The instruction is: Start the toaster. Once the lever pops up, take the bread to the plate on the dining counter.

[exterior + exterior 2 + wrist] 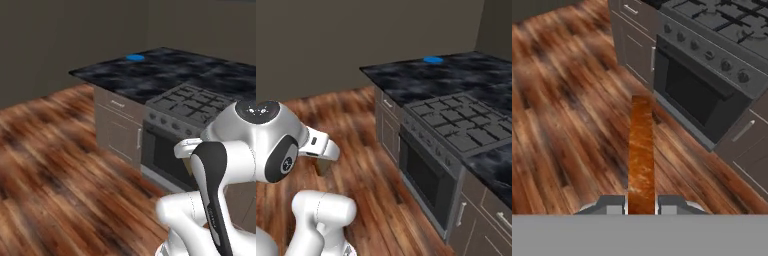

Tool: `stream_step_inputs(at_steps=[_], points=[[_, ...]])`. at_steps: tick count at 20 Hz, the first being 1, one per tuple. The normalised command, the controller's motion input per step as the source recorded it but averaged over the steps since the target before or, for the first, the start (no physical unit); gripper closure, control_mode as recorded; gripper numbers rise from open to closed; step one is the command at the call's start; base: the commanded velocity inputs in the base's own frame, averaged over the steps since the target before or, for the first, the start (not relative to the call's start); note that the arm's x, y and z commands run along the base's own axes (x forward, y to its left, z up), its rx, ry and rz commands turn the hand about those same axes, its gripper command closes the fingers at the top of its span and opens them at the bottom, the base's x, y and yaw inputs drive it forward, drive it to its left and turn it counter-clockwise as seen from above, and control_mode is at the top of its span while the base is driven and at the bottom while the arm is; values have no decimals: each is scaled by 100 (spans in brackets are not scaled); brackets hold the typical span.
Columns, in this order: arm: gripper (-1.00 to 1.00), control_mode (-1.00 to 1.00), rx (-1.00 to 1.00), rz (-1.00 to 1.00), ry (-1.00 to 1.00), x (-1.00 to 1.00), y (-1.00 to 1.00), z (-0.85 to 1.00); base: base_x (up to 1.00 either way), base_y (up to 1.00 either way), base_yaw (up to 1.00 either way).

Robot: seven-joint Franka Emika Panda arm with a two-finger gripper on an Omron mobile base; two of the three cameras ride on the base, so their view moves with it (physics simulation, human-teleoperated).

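While the arm (215, 195) stands folded over the wooden floor (60, 165), the gripper (641, 206) is pinched on the bread (641, 152), with one dark fingertip on each broad face of the slice. In the hand view the bread shows edge-on as a narrow brown strip running up from between the fingertips, its crust slightly darker along the sides, and it hangs above the floorboards in front of the oven door (694, 97).

Far from the hand, the plate (135, 57) lies flat on the dining counter (165, 75), close to that slab's far edge (a small bright blue disc in both base views). The counter is black marble with pale veins, and a gas stove (466, 125) with a row of knobs along its front is set into it nearer the robot. Grey cabinet fronts (117, 127) with bar handles stand beside the oven. Behind everything runs a plain dark wall (356, 40).
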Motion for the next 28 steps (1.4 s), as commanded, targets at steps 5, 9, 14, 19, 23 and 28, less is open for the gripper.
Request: stream_step_inputs(at_steps=[5,9,14,19,23,28], points=[[100,100,0,0,0,0,0,0,100,100,-47],[100,100,0,0,0,0,0,0,100,100,-49],[100,100,0,0,0,0,0,0,100,100,-50],[100,100,0,0,0,0,0,0,94,100,-54],[100,100,0,0,0,0,0,0,92,100,-54],[100,100,0,0,0,0,0,0,91,100,-53]])
